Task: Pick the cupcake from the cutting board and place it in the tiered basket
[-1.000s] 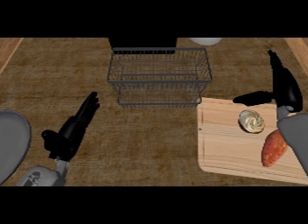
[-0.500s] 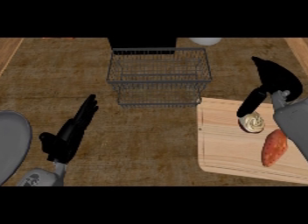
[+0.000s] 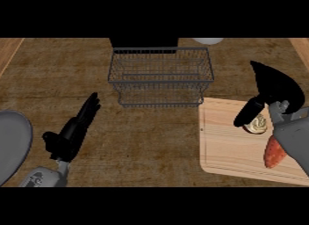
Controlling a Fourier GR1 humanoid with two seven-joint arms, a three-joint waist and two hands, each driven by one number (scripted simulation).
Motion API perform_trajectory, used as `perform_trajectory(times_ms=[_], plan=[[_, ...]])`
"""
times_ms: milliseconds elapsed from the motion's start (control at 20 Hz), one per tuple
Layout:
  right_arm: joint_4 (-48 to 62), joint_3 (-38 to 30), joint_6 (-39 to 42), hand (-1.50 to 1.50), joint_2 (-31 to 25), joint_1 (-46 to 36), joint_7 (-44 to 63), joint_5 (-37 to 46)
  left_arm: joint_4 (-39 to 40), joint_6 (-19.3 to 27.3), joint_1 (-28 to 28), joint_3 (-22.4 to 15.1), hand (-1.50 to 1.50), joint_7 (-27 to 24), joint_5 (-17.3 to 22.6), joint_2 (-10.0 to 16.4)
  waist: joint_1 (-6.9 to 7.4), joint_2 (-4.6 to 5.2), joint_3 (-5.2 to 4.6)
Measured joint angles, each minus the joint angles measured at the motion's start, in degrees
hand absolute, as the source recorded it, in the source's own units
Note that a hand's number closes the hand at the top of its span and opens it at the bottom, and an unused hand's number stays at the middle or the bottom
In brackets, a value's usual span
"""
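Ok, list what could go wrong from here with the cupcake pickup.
1. The right hand is open, with only its thumb beside the cupcake; closing from there might push the cupcake across the board rather than grip it.
2. The orange food lies close by, partly under the forearm, and could get knocked.
3. The basket has wire rims in tiers; the cupcake could catch on one going in.

Black robot hands [image 3: 71, 134] [image 3: 278, 84], grey forearms [image 3: 300, 141].

kitchen: cutting board [image 3: 231, 145], wire basket [image 3: 160, 77]
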Motion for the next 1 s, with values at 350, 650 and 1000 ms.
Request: perform_trajectory(times_ms=[350, 650, 1000], plan=[[3.9, -0.2, 0.2, -1.5, -0.4, 3.9, 0.1, 2.2, -1.0, -1.0, -0.4, 0.6, 0.0, 1.3, -0.2, 0.1, 0.45, 0.23, 0.05], [6.1, -1.7, -1.0, -1.5, 2.6, 6.9, -1.4, 5.0, -0.6, -0.4, -0.7, 0.7, 0.0, 1.3, -2.3, -1.9, 0.58, 0.35, 0.08], [8.3, -3.6, -2.4, -1.5, 4.6, 10.4, -2.5, 9.3, 1.5, -2.0, -1.0, 1.8, 0.0, 0.6, -3.3, -3.1, 0.56, 0.39, 0.09]])
